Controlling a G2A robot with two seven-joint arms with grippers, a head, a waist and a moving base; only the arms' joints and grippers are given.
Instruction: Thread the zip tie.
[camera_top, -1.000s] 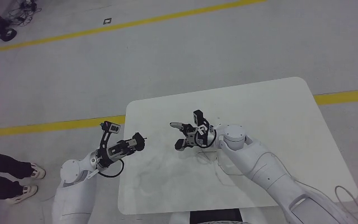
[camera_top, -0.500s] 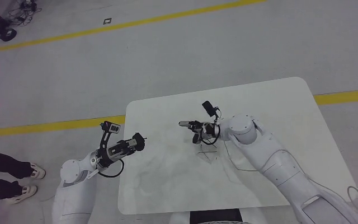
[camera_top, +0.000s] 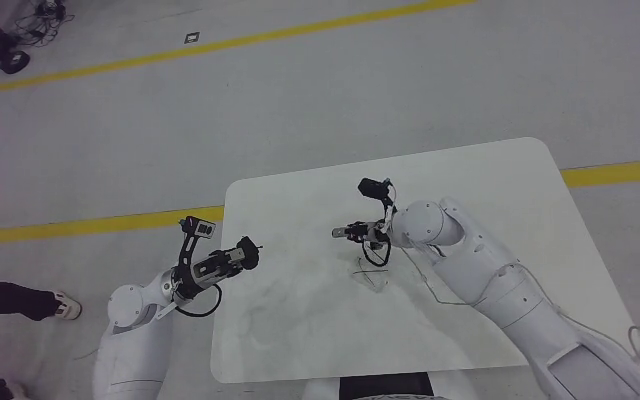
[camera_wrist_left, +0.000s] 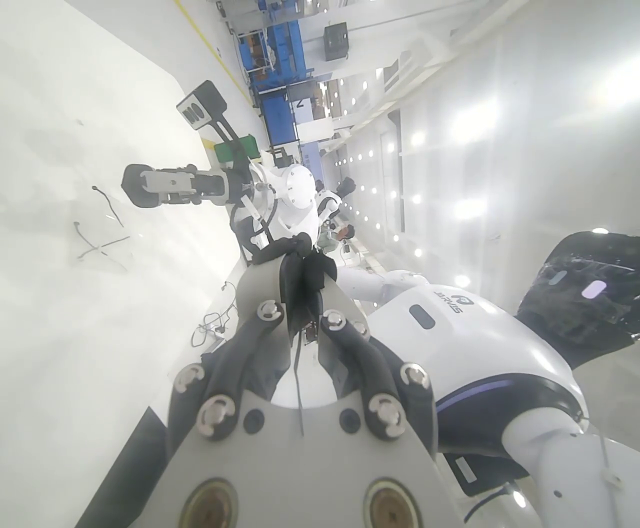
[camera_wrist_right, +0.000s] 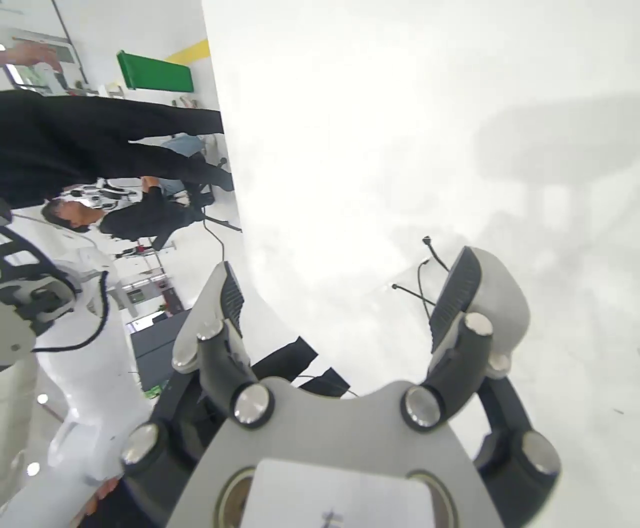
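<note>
My left gripper is shut on a thin black zip tie, whose strand runs back between the fingers. In the top view this gripper hovers at the table's left edge. Loose black zip ties lie crossed on the white table near its middle; the left wrist view shows these ties too. My right gripper is open and holds nothing, with the ties on the table just beyond one finger. Seen from above, it hangs over the table a little to the left of the ties.
The white table is bare around the ties. The right gripper faces the left wrist camera across the table. A green bin and people are off the table in the room behind.
My right gripper has shifted slightly to the right, turned about its wrist, and now sits closer to the loose ties. The left arm has kept still with its tie.
</note>
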